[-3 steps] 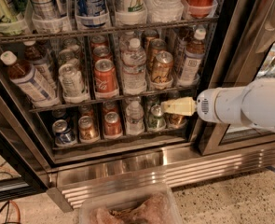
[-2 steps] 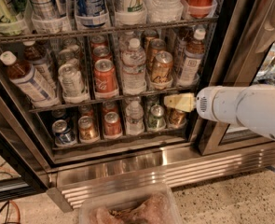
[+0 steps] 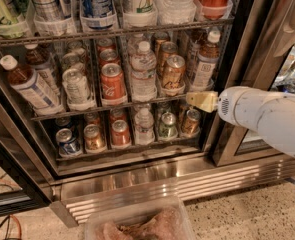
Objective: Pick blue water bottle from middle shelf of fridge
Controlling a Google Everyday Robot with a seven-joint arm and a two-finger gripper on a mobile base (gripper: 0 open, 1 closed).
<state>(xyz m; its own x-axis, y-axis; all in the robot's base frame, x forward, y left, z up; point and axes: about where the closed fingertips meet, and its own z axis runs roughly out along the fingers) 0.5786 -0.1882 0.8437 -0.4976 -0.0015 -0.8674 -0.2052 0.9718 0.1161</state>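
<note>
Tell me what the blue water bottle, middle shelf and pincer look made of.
Blue water bottle: clear glossy plastic, amber liquid showing through. Middle shelf: thin dark wire, likely metal. Pincer, just below that bottle: cream, matte, seemingly plastic.

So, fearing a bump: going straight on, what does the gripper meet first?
Probably the front rail of the middle shelf below the gold can; the gripper sits level with it at the right, though depth is unclear.
</note>
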